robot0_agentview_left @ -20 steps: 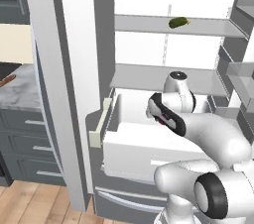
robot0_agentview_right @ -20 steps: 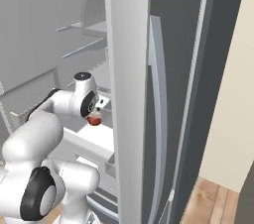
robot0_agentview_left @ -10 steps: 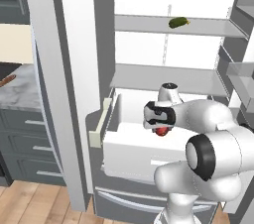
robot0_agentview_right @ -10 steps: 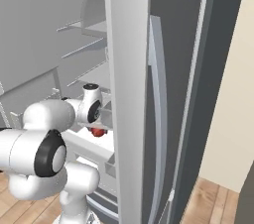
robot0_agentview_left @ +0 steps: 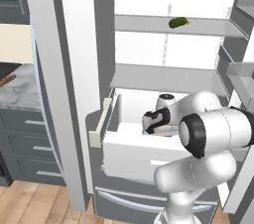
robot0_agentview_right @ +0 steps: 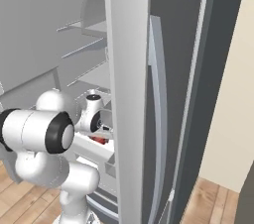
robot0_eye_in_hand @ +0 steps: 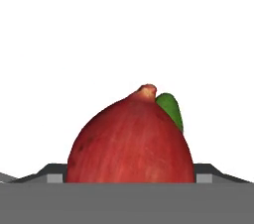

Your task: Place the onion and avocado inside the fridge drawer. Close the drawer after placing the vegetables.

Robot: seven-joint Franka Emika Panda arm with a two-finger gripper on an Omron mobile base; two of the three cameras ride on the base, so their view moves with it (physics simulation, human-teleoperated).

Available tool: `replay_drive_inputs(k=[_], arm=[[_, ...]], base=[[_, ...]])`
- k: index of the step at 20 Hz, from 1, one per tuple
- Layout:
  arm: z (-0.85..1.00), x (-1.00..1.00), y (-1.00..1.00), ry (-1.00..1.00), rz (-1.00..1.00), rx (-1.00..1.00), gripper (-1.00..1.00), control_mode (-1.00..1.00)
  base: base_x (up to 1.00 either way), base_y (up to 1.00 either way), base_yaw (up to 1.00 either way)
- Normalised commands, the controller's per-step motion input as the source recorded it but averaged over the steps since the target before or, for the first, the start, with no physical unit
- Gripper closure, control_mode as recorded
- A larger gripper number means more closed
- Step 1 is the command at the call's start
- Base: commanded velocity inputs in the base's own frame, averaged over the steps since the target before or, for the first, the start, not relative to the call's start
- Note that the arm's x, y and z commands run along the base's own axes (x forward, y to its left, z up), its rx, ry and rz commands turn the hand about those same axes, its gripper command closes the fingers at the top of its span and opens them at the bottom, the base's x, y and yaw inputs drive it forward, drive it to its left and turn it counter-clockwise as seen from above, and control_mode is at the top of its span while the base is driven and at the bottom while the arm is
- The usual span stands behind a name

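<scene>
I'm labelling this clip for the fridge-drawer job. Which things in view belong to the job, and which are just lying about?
Belongs to the job:
- onion, red, between the hand fingers
- avocado, green, showing just behind the onion
- fridge drawer, white, pulled out

Just lying about:
- green pickle-like item on the upper fridge shelf
- brown loaf on the marble counter
- grey cabinet drawers

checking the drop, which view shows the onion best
The hand view: the onion fills its lower half, red skin and pale tip clear, the avocado peeking out behind it. The right base view gives a red sliver under the gripper; the left base view barely hints at it.
</scene>
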Motion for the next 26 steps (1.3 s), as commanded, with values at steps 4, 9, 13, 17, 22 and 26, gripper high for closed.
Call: replay_drive_inputs(k=[4,9,13,17,22,26], arm=[[-0.45,-0.09,0.00,0.00,0.00,0.00,1.00,-1.00],[-0.43,-0.18,0.00,0.00,0.00,0.00,1.00,-1.00],[-0.42,-0.18,0.00,0.00,0.00,0.00,-1.00,-1.00],[-0.09,-0.24,0.00,-0.01,0.00,0.00,-1.00,-1.00],[0.49,-0.09,0.00,-0.09,0.00,0.00,-1.00,-1.00],[0.89,0.13,0.05,-0.05,0.00,0.00,-1.00,-1.00]], base=[[0.00,0.00,0.00],[0.00,0.00,0.00],[0.00,0.00,0.00],[0.00,0.00,0.00],[0.00,0.00,0.00],[0.00,0.00,0.00]])
